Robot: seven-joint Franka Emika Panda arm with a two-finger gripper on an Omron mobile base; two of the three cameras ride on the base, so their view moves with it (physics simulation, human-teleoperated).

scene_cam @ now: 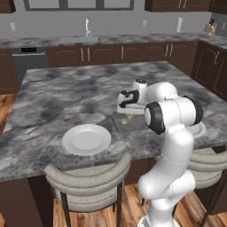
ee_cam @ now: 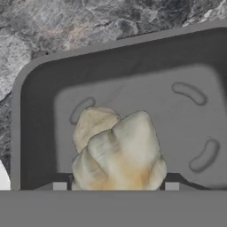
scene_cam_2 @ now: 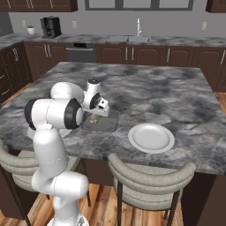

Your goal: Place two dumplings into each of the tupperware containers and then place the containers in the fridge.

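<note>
Grey marble counter [scene_cam: 66,95] carries a white plate [scene_cam: 86,139] beside the dark grey container [ee_cam: 40,106]; fingers [ee_cam: 60,186] grasp a dumpling [ee_cam: 122,153], another dumpling [ee_cam: 91,126] touching behind.

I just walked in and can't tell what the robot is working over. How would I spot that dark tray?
Find the big marble island, then the robot's white arm bent low over its near edge. Under the hand lies the dark grey tray, rectangular with rounded corners and dumplings inside, unlike the round white plate beside it.
</note>
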